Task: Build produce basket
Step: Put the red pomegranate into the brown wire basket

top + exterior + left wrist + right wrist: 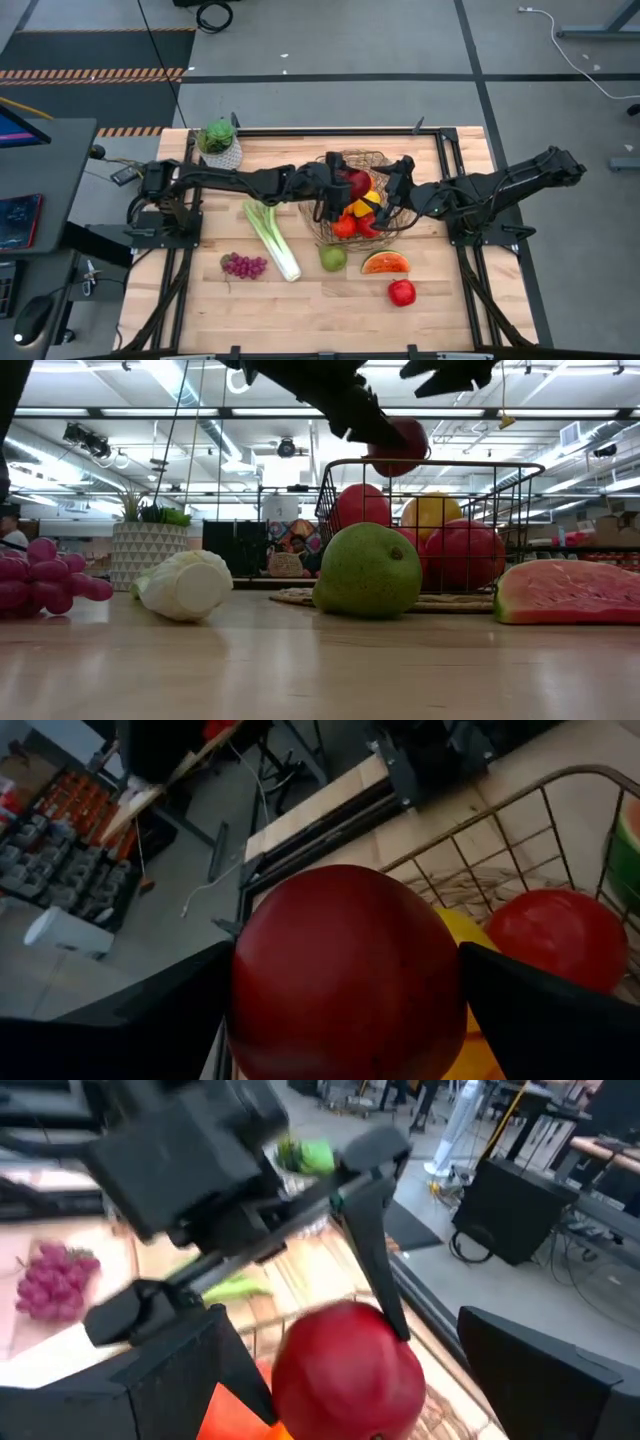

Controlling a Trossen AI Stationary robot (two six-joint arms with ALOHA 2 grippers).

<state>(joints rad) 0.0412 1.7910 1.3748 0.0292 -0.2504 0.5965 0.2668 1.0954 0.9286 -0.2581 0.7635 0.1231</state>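
You had the left gripper [345,187] over the basket [372,158] with a red apple [345,970] between its fingers [150,1020]; the jaws stood wide around the fruit, and whether they pressed it or had just let go I could not tell. The right gripper [395,180] sat just right of it over the basket's right half, jaws spread and empty, facing that same apple. The basket lay at the table's middle, right of centre, already holding other red apples and something yellow. Out on the table [450,300] you had the leek [270,238] left of the basket, the grapes [243,265] nearer and further left, the pear [332,258] and melon slice [385,263] just near the basket, and another apple [401,292] nearest of all. The step looked like dropping the apple in. Next you needed to lower it onto the pile, free it, then lift clear without clipping the wire or the right arm.
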